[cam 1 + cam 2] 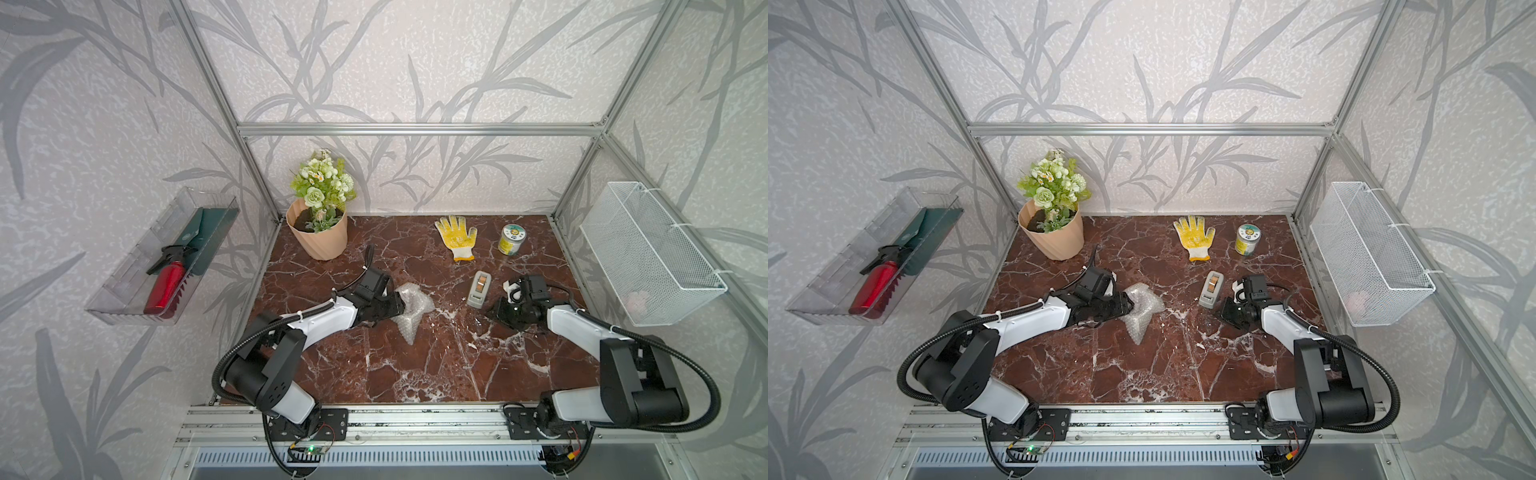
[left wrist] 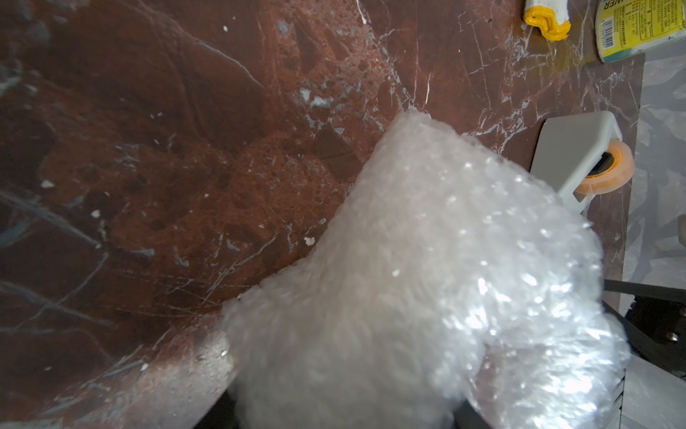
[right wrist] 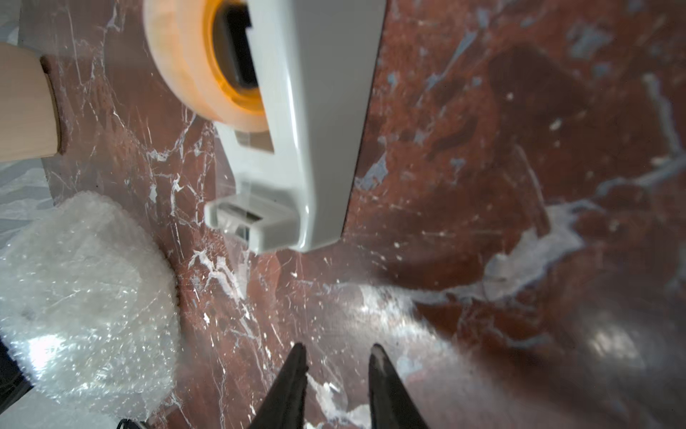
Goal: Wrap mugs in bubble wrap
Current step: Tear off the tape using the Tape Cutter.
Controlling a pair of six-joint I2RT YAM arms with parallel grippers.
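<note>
**Surface** (image 1: pixel 415 365): red marble, with the task items near its middle.

**Wrap** (image 1: pixel 413 309): bunched into a raised bundle near the middle of the surface, with a loose tail trailing toward my base. No mug shows in any view. I judge it sits inside the bundle, but the film is too cloudy to confirm.

**Left end effector** (image 1: pixel 395 307): pushed against the bundle's side. In the left wrist view the wrap (image 2: pixel 427 278) covers my fingers, so I cannot tell whether they clamp it or merely rest on it.

**Right end effector** (image 3: pixel 338 351): fingers spread a little with nothing between them, low over bare surface just short of the dispenser's cutter end.

**Dispenser** (image 1: pixel 478 289): grey, standing between the bundle and my right arm, and loaded with a roll of clear tape (image 3: pixel 193 67) on an orange core.

**Step in hand, as I judge it:** the wrapping looks largely done and sealing comes next. The next move calls for my right fingers to reach the cutter, pinch the free tape end and draw out a strip. Meanwhile my left side holds the bundle closed.

**Writing:** the jar (image 2: pixel 638 29) label shows a barcode and fine print, cropped and too small to read. The glove (image 1: pixel 456 237) bears a faint palm mark, illegible. I see no brand on the dispenser.
</note>
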